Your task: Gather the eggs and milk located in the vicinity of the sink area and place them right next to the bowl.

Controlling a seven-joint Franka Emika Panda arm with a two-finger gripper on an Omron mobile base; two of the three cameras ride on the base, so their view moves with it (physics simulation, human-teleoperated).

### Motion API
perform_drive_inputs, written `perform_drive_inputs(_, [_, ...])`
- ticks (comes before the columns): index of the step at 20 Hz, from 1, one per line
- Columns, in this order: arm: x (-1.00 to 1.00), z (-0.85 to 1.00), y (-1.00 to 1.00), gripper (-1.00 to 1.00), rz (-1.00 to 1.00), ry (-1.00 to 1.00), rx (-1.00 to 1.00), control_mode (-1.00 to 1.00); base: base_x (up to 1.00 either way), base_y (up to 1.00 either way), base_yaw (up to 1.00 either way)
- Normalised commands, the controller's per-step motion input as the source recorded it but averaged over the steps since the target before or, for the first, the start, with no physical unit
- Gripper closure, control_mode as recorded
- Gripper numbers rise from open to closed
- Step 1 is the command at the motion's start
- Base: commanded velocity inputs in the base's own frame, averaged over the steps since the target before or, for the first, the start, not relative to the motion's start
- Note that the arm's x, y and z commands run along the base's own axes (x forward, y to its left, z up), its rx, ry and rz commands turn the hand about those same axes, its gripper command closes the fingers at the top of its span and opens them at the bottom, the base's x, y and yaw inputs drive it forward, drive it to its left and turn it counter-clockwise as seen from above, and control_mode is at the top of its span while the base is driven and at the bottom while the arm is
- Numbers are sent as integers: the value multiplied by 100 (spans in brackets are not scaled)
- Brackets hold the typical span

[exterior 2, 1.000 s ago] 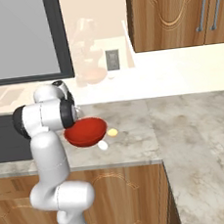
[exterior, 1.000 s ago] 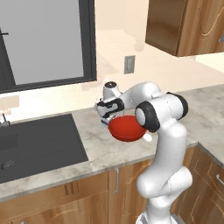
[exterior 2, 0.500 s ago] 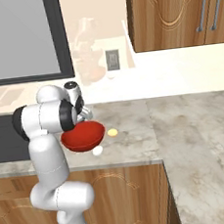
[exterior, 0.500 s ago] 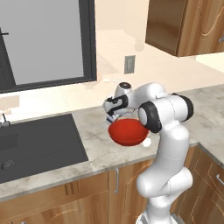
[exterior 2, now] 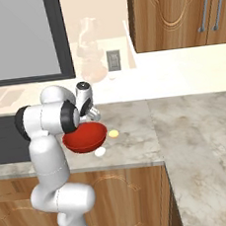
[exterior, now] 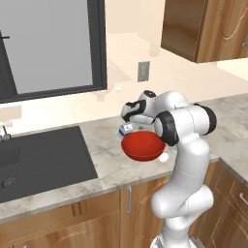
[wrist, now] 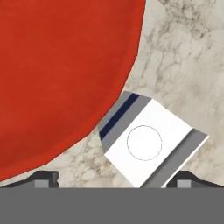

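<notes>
On the marble counter (exterior: 101, 160), the milk carton (exterior: 126, 129) stands upright just beside the far rim of the red bowl (exterior: 143, 146) — in the hand view its gabled top (wrist: 148, 142) with a blue stripe sits right against the bowl's (wrist: 61, 74) edge. Above the carton, the gripper (exterior: 130, 112) points down, its two dark fingertips (wrist: 43, 178) spread wide but off to one side of the carton's top, not around it, so the carton is not pinched. Two eggs lie on the counter close to the bowl (exterior 2: 85, 137): a white egg (exterior 2: 100, 151) at its near side, almost touching, and a pale yellowish egg (exterior 2: 114, 133) just beside its right edge. The white egg (exterior: 163, 157) also shows against the arm in the left base view. Well to the left, the dark grey sink (exterior: 38, 160) is sunk into the counter, with part of a faucet (exterior: 5, 133) at its back edge.
</notes>
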Motion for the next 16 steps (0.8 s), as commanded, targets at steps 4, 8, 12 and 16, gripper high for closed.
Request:
perform_drive_inputs(4, [4,0,-6,-100,0,0,2,-100,0,0,0])
perform_drive_inputs(8, [0,18,-3,-100,0,-5,1,-100,0,0,0])
perform_drive_inputs(12, [0,41,-4,-100,0,-11,0,-100,0,0,0])
perform_drive_inputs(16, [0,60,-16,-100,0,-6,0,-100,0,0,0])
